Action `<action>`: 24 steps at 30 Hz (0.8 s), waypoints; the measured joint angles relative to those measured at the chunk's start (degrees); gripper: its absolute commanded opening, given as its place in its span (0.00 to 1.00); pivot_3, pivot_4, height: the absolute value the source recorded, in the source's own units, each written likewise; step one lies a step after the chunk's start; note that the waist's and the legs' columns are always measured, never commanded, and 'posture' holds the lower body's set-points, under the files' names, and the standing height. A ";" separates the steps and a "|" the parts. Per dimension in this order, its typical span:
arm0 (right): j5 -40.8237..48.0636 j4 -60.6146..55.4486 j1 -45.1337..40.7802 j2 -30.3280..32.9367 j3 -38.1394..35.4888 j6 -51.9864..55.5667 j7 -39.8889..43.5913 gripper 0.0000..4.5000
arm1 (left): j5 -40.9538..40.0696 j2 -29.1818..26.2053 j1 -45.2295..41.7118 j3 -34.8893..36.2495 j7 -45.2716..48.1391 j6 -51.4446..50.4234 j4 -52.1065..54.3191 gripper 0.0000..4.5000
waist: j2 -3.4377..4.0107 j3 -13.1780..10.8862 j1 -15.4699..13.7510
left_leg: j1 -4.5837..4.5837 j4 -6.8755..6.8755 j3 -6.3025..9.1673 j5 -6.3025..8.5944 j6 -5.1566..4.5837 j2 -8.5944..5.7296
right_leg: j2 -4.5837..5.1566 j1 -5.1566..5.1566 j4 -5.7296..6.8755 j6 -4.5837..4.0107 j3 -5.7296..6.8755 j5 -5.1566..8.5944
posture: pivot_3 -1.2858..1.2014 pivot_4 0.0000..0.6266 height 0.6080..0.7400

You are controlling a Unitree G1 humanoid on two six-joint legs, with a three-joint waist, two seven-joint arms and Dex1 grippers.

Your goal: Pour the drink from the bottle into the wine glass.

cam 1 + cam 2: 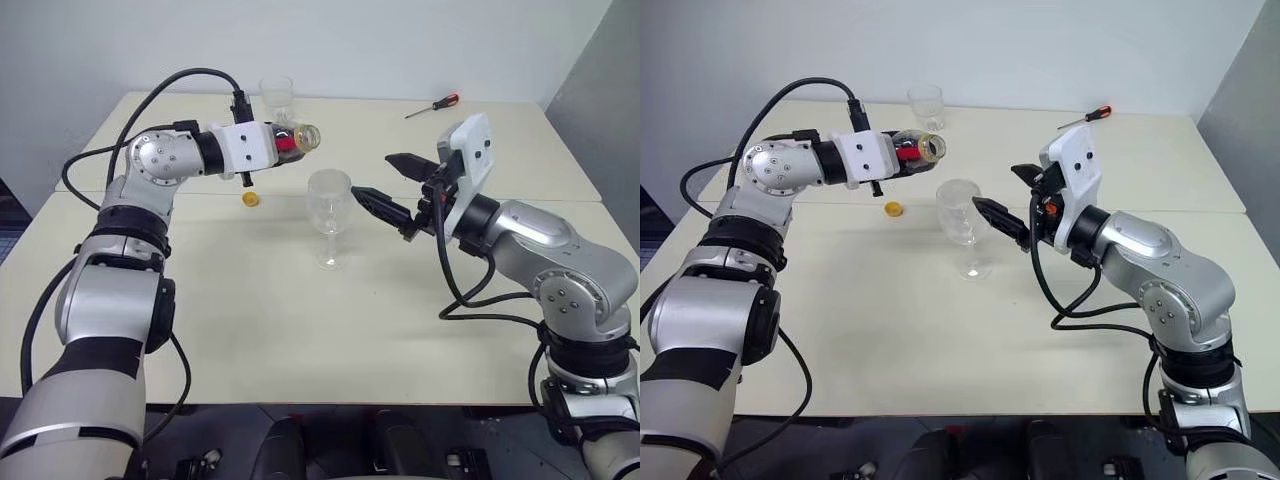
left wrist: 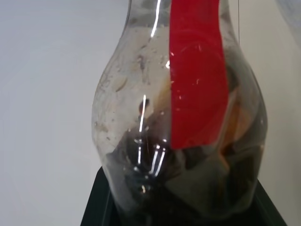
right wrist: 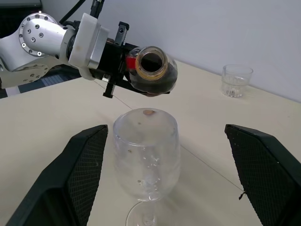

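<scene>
holding the bottle (image 1: 290,140) nearly level in my left gripper (image 1: 268,143), fingers clamped on its round body with the red label band showing between them. its long axis runs from the wrist toward my right, open mouth leading, and the mouth sits above and just behind the rim of the wine glass (image 1: 329,215), a little to the left of it. the drink (image 3: 155,77) lies pooled along the low side of the belly and has reached up to the neck; i see none in the glass bowl, apart from a few droplets and specks on its wall, so i judge the pour has not started yet.

the relation that matters is mouth to rim: the glass stands down and slightly toward me from the bottle's opening, so i expect the next move needs the mouth carried a bit forward over the bowl and tipped further down, or the stream may fall behind the glass onto the table (image 1: 300,330).

my right gripper (image 3: 164,169) sits level with the glass, fingers wide apart just to the right of the bowl and touching nothing. it is the nearer hand to the stem, ready to steady it.

further out, the yellow cap (image 1: 250,199) lies on the table near the left wrist, a clear tumbler (image 1: 277,97) stands at the far edge, and a red-handled screwdriver (image 1: 433,106) lies far right.
</scene>
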State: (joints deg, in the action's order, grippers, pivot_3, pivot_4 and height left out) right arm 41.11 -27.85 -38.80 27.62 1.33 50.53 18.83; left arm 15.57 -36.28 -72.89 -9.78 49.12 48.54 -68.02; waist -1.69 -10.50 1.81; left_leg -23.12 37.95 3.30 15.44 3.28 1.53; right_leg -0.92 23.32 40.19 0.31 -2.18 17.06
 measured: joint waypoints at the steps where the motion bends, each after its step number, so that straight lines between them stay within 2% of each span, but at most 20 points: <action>1: -0.28 0.02 0.00 -0.18 0.00 0.00 0.09 0.95 | 0.55 -0.15 -0.14 -0.11 -0.12 0.52 -0.06 0.29 | 0.00 0.00 0.00 | 0.00 0.00 0.00 0.00 0.00 0.00 | 0.00 0.00 0.00 0.00 0.00 0.00 | 0.52 0.24 1.00; 24: -1.54 -2.25 1.41 -1.18 0.65 1.61 3.91 0.95 | 7.46 -1.42 -4.62 -5.11 -4.28 7.35 -2.05 0.29 | 0.00 0.00 0.03 | 0.11 0.11 -0.05 -0.01 -0.01 -0.02 | -0.01 0.02 0.33 0.00 -0.05 0.00 | 0.52 0.24 1.00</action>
State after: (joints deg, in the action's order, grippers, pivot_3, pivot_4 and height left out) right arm 39.58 -30.10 -37.39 26.44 1.98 52.14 22.74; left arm 23.03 -37.69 -77.51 -14.89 44.83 55.89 -70.07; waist -1.70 -10.50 1.84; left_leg -23.02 38.06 3.25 15.43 3.28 1.52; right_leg -0.93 23.34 40.52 0.31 -2.23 17.07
